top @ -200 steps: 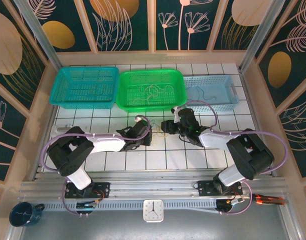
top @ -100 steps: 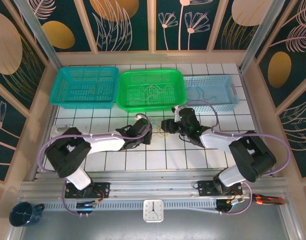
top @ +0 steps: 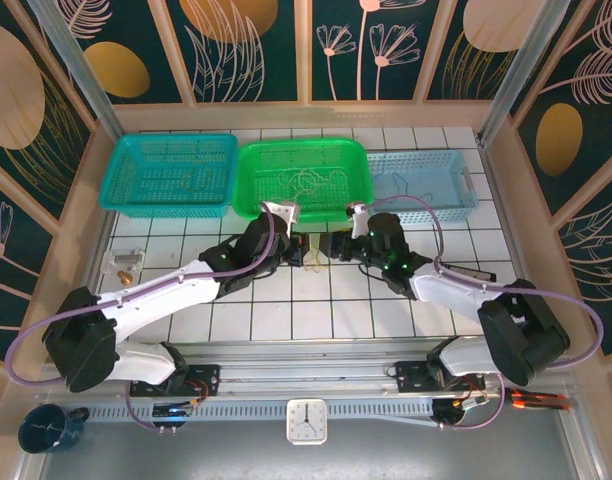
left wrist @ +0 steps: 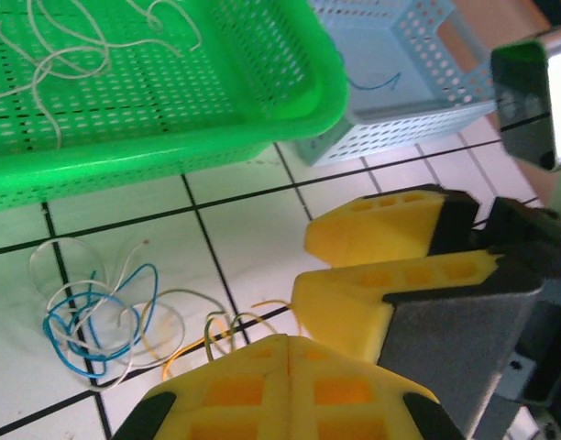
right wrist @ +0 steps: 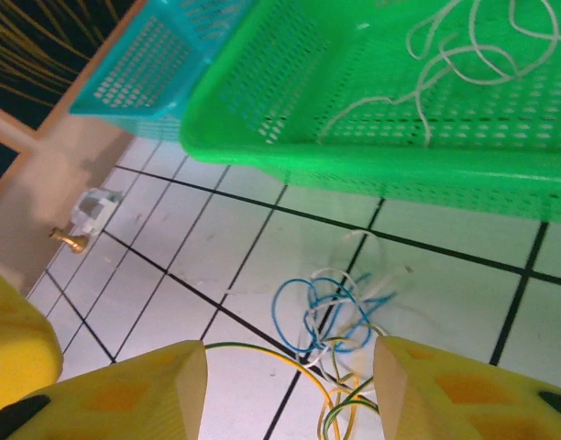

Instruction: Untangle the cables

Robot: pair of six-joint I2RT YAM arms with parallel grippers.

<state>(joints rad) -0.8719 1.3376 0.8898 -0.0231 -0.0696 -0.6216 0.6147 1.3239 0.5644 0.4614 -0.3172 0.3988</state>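
A small tangle of thin blue, cream and yellow-green cables [top: 314,256] [left wrist: 97,316] [right wrist: 340,312] lies on the white tiles just in front of the green basket [top: 251,200]. My left gripper [top: 296,248] [left wrist: 288,341] is shut, and yellow-green cable loops run up into its tips. Facing it from the right, my right gripper [top: 332,250] [right wrist: 290,385] [left wrist: 303,268] is open, its fingers held well above the tiles around the raised yellow-green cable. More cream cables [top: 306,183] [left wrist: 42,55] [right wrist: 464,55] lie in the green basket, and a blue one [top: 416,190] [left wrist: 377,84] lies in the pale blue basket [top: 466,190].
A teal basket [top: 116,190] [right wrist: 134,73] stands at the back left beside the green one. A brass fitting [top: 124,263] [right wrist: 70,240] lies near the left wall. The two grippers nearly touch. Wooden walls close in both sides.
The left arm has risen with its gripper closing shut. The right gripper has opened wider and followed. The yellow-green loops have been lifted from the tiles.
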